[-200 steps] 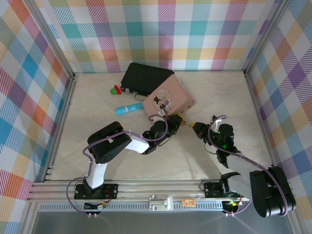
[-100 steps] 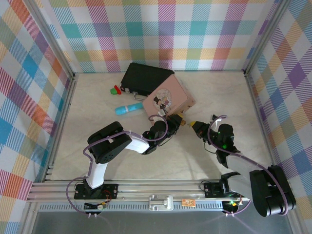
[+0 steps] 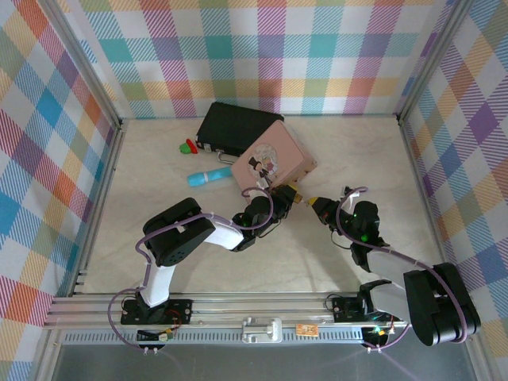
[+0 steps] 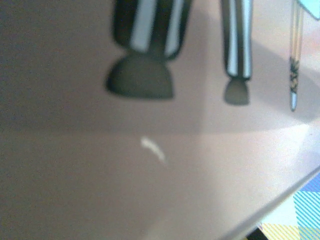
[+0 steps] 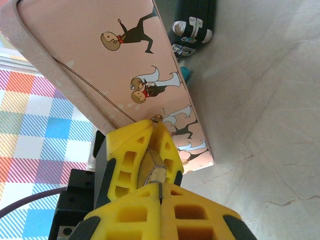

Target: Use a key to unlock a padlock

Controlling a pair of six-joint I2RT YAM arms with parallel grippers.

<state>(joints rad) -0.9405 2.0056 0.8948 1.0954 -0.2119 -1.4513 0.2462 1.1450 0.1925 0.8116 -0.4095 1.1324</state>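
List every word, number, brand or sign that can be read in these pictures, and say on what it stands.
No text can be read here.
Tin: only cartoon figures, no words.
Orange label on the front rail: too small to read.

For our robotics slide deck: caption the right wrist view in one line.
Right gripper, yellow fingers shut, near pink cartoon tin; black case beyond.
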